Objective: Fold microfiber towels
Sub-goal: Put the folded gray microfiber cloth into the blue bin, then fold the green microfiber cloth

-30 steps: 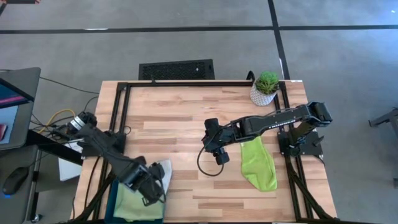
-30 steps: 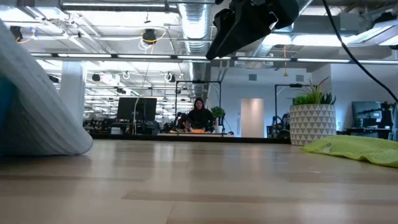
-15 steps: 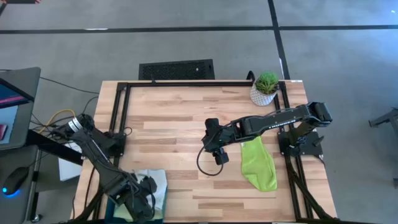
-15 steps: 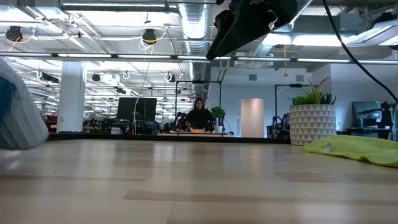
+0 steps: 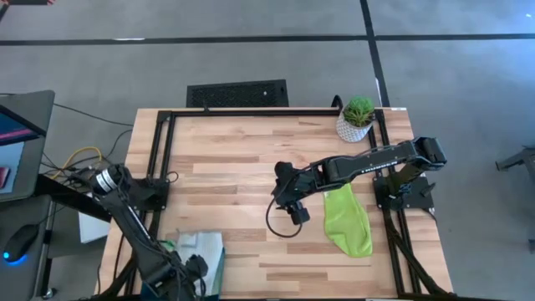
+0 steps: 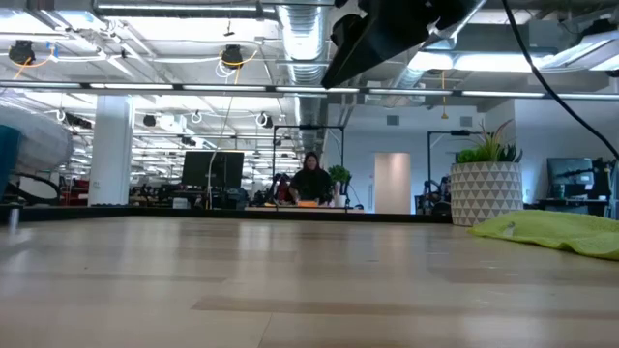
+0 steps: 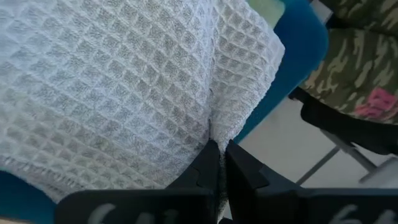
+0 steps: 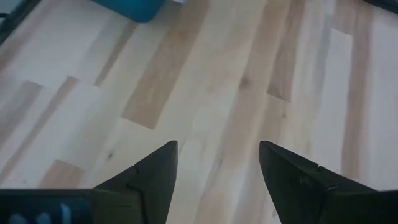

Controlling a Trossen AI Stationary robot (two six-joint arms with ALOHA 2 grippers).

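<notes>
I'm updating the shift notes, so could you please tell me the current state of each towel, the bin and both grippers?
Pale towel: pinched at its edge, draped over the bin.
Lime green towel: lying loosely folded on the table, untouched.
Teal bin: at the table's front left corner, holding towels.
Left gripper: shut on the pale towel.
Right gripper: open, empty, above bare table.

Wooden table (image 5: 242, 159): lime green towel (image 5: 347, 221) right side, potted plant (image 5: 357, 118) far-right corner, teal bin (image 5: 180, 272) near-left edge.
</notes>
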